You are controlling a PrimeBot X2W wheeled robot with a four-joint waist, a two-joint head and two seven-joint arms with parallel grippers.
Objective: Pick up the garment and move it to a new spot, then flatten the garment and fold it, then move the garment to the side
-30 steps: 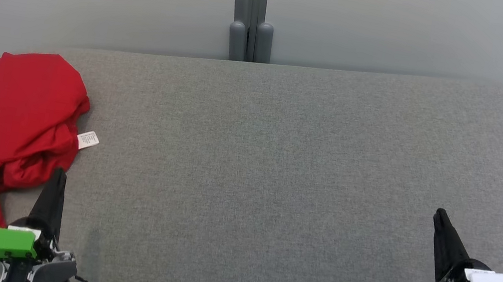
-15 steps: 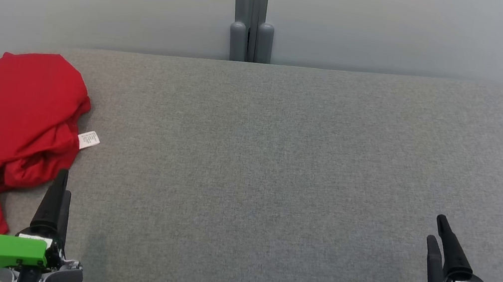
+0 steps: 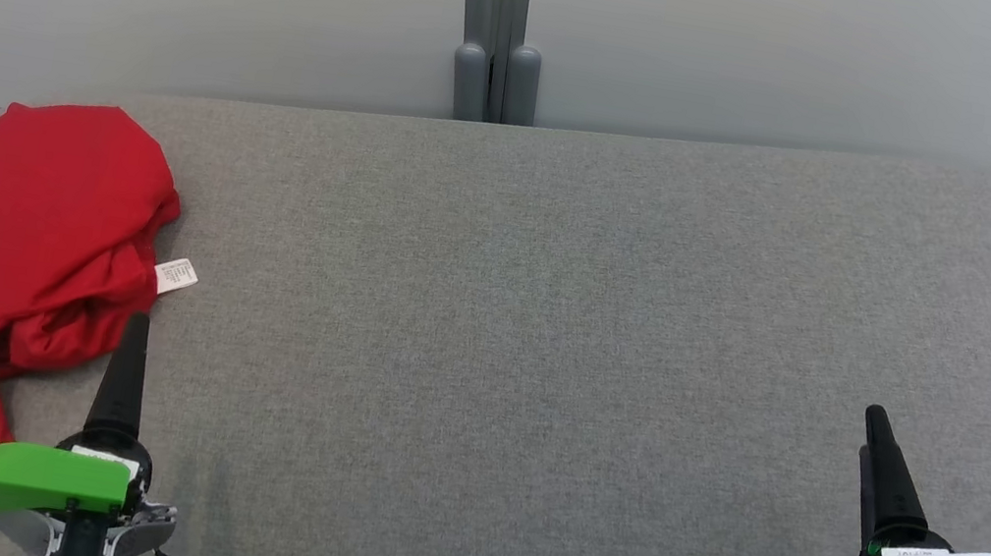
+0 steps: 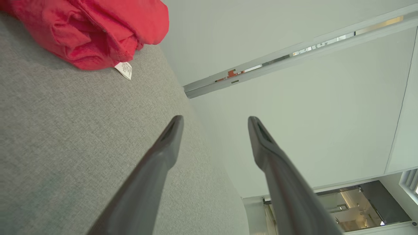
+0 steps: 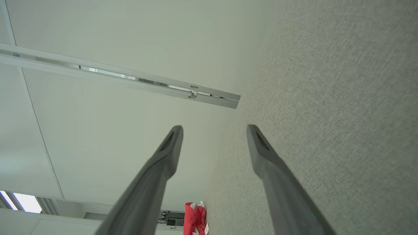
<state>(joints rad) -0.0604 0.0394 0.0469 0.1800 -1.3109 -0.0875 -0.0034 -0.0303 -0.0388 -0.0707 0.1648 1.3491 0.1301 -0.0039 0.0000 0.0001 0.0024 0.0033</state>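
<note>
The left fingers (image 4: 169, 143) are spread and empty, held low over the grey surface (image 3: 547, 326). The right fingers (image 5: 168, 150) are likewise spread and empty. The red garment (image 3: 17, 222) is seen crumpled at the surface's left edge, near the left fingers.
</note>
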